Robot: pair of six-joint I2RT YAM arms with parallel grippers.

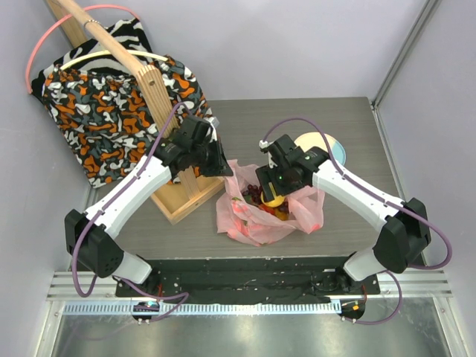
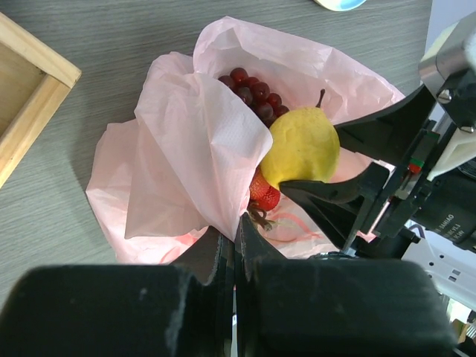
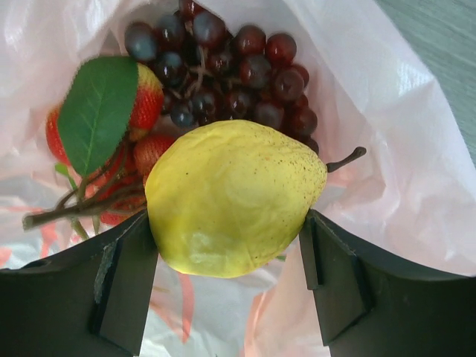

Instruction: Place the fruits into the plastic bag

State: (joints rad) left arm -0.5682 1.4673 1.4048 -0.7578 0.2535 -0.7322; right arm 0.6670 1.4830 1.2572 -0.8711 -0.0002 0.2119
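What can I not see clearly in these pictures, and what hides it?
- Right wrist view: the bottom of the plastic bag, covered by the yellow fruit in the right hand.
- Top view: the bag's other contents, under the right hand.
- Left wrist view: the plate, cut off by the top edge.
- Left wrist view: how much bag the left hand pinches; its fingers hide it.

Crinkled pink plastic bag [image 1: 245, 227] open on the counter [image 1: 357, 123], dark grapes [image 3: 223, 67] and red strawberries [image 3: 149, 104] inside, yellow pear [image 3: 234, 197] just above them.
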